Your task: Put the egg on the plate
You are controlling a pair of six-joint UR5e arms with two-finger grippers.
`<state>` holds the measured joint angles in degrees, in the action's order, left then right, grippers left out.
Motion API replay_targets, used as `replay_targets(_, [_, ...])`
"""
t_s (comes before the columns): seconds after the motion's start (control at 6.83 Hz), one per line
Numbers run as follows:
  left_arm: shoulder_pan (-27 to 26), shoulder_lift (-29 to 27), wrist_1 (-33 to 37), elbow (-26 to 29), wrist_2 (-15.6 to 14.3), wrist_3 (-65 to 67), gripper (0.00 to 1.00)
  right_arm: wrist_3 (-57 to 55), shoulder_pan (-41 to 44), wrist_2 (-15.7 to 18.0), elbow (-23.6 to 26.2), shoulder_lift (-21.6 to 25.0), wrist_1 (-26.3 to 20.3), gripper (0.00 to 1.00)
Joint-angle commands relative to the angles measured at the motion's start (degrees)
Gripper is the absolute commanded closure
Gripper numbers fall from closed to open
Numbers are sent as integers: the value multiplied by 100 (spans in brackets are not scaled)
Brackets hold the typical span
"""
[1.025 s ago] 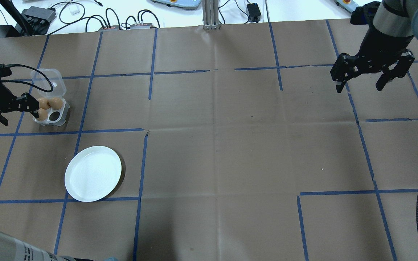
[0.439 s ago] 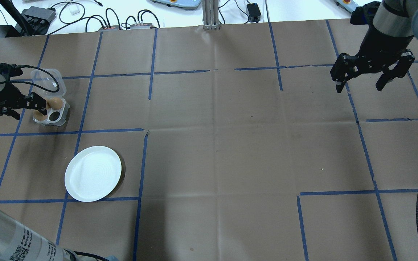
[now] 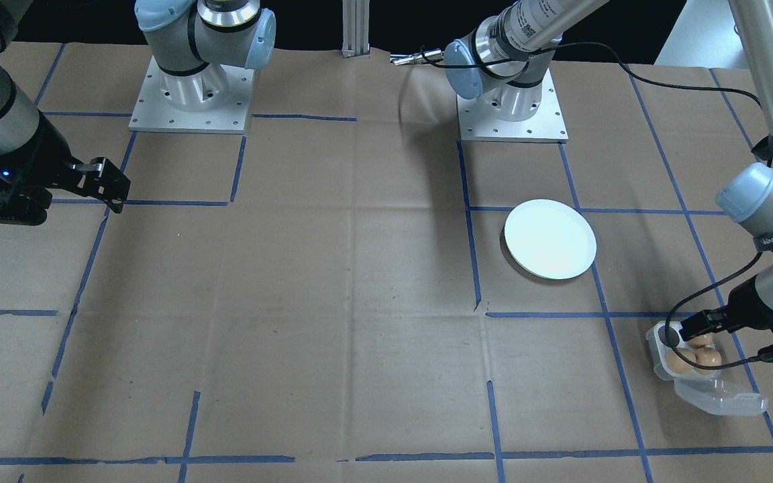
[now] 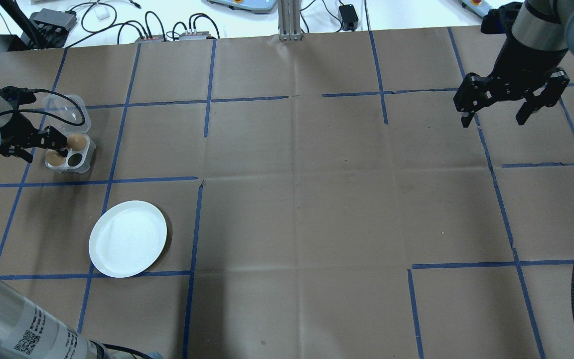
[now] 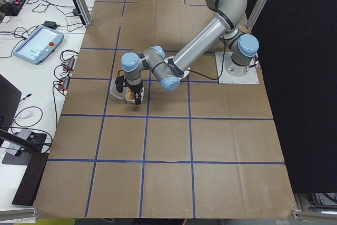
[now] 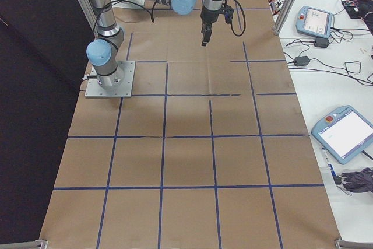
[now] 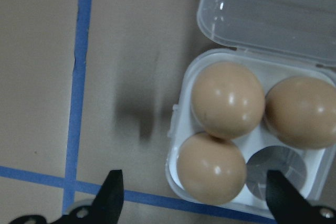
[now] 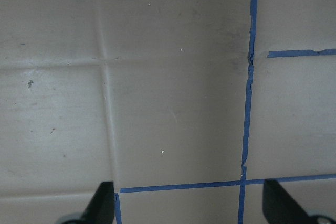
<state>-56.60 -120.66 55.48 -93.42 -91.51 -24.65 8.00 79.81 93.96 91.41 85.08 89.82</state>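
Left pincer hangs spread wide directly above the egg carton — fingers bracketing the nearest egg for a top grasp. The plate waits nearby on the worktop. Right pincer hovers open, well apart.

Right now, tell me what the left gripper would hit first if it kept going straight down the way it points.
Probably the egg in the near cup of the egg carton. The left gripper is open and points down with that egg between its fingertips; height above it is unclear.
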Motion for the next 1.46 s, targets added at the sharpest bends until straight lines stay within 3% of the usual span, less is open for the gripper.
replay_targets(0.0, [-9, -36, 15, 8, 28, 30, 7, 0, 0, 0, 0, 0, 0, 0])
replay_targets(0.59, [-9, -36, 77, 61, -7, 13, 39, 0, 0, 0, 0, 0, 0, 0])
replay_targets(0.88, [-9, -19, 225, 61, -7, 21, 65, 0, 0, 0, 0, 0, 0, 0])
replay_targets(1.32, [-9, 25, 306, 236, -7, 39, 94, 0, 0, 0, 0, 0, 0, 0])
